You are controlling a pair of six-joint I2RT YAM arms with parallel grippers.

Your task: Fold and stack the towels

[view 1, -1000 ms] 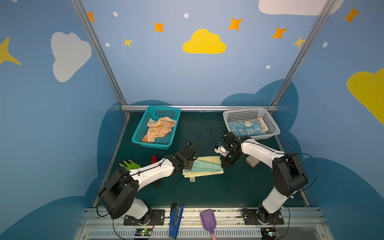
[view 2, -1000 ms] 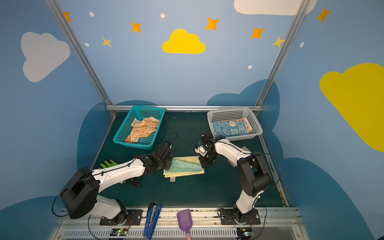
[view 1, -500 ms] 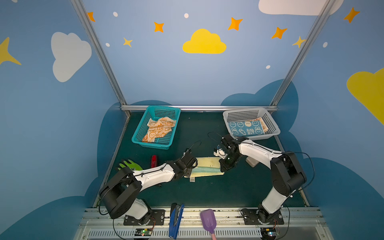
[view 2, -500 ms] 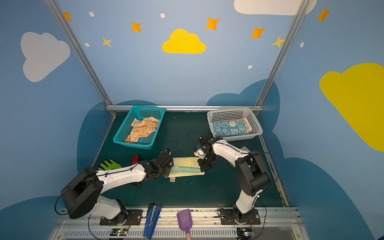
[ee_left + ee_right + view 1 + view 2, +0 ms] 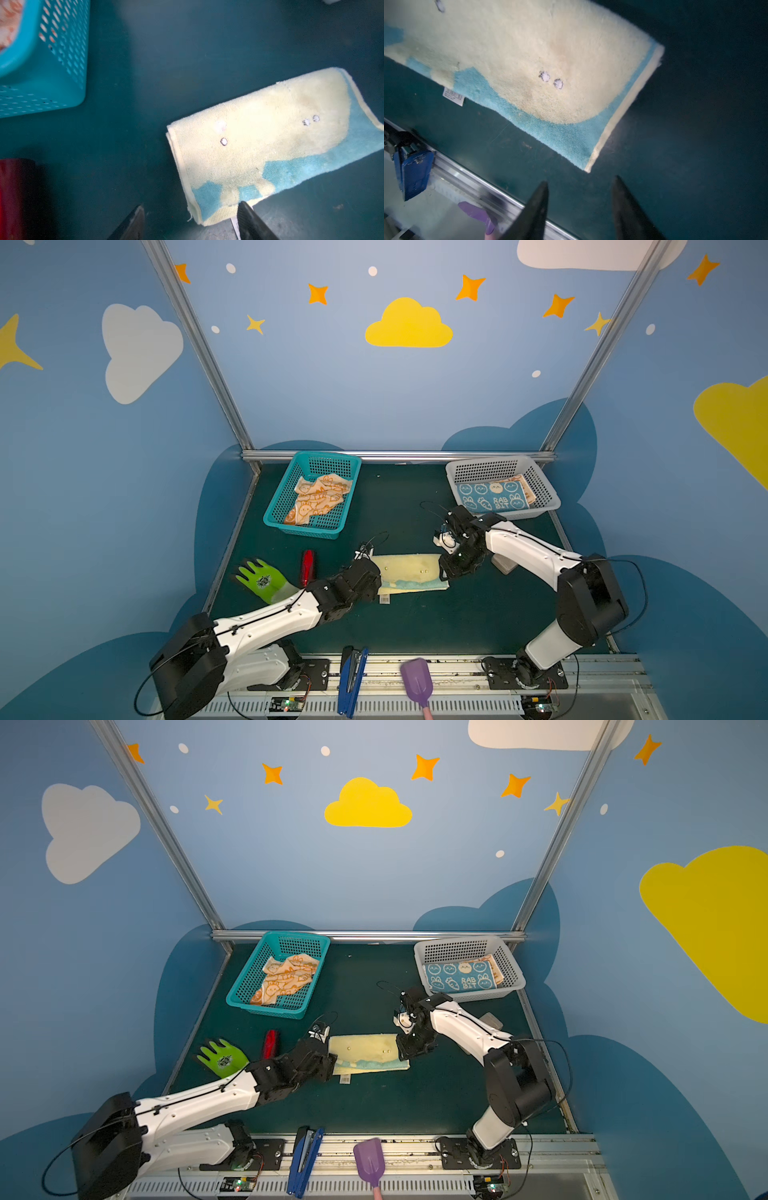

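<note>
A pale-yellow and mint towel (image 5: 409, 574) (image 5: 368, 1054) lies folded in a long strip at the table's middle. My left gripper (image 5: 374, 574) (image 5: 191, 204) hovers open over its left end, and the towel (image 5: 270, 135) corner shows between the spread fingers, ungripped. My right gripper (image 5: 446, 572) (image 5: 581, 179) stands open and empty just off the right end of the towel (image 5: 529, 62). An orange rabbit towel (image 5: 318, 497) lies crumpled in the teal basket (image 5: 282, 526). A folded blue rabbit towel (image 5: 492, 497) rests on an orange one (image 5: 524, 485) in the white basket (image 5: 544, 506).
A green glove (image 5: 264, 580) and a red object (image 5: 307, 567) lie behind the left arm. Behind the right arm sits a grey block (image 5: 505, 566). A blue stapler (image 5: 351, 680) and a purple scoop (image 5: 417, 682) rest on the front rail.
Both grippers drew the towel's far edge toward the front, folding it into a narrower strip. Then both opened and let it go.
</note>
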